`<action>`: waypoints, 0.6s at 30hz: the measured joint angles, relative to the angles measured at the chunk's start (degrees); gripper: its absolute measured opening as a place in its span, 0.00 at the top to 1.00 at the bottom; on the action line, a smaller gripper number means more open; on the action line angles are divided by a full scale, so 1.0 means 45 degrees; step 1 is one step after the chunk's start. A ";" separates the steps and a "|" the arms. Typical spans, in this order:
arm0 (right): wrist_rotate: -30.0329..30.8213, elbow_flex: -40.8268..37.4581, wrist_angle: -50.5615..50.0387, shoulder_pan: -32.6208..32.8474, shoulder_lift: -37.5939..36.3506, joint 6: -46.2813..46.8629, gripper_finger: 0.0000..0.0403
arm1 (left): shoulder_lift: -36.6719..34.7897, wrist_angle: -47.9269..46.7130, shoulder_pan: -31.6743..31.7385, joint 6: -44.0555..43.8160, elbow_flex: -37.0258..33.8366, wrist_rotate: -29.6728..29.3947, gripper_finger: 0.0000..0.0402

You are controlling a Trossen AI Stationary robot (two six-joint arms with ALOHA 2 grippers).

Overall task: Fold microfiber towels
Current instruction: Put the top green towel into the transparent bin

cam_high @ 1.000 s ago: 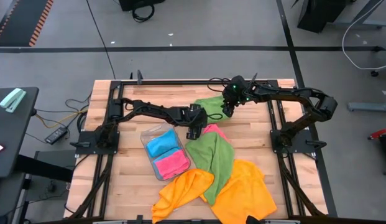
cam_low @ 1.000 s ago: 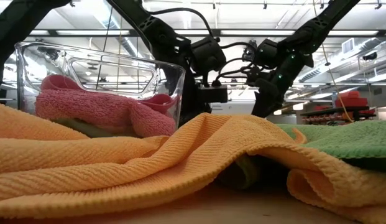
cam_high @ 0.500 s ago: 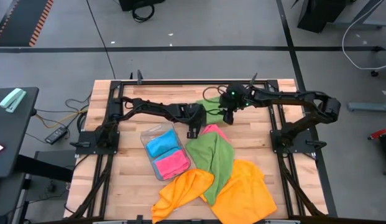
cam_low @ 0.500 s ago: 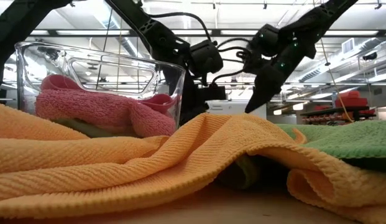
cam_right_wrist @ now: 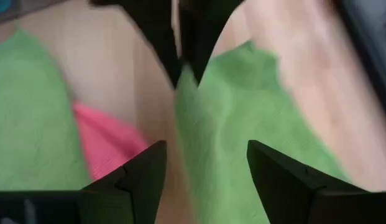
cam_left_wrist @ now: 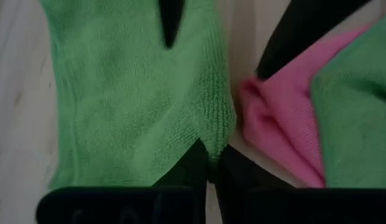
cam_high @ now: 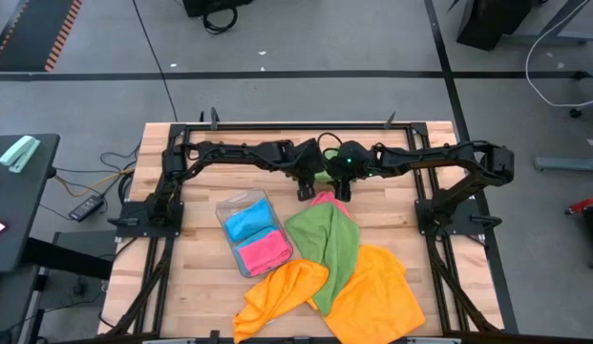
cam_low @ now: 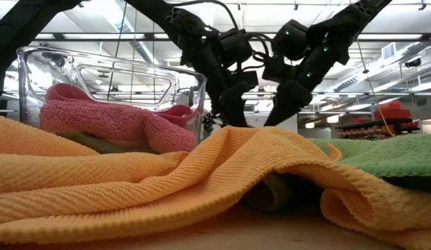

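- While pinching the green towel (cam_left_wrist: 137, 106) at its near edge, the left gripper (cam_left_wrist: 208, 163) is holding it.
- Right gripper (cam_right_wrist: 202, 165) is hovering spread just opposite, facing it.

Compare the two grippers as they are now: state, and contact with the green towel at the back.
The left gripper is shut, pinching the edge of the green towel; the right gripper is open and holds nothing. In the right wrist view the right gripper's fingers straddle the same towel without closing on it. Both are low over the table's back middle, close together, next to a pink towel.
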 joint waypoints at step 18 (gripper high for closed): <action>0.1222 -0.1238 0.2025 0.0476 0.0000 0.0451 0.39 | -0.0015 -0.1313 0.0138 -0.0618 0.1597 0.0631 0.96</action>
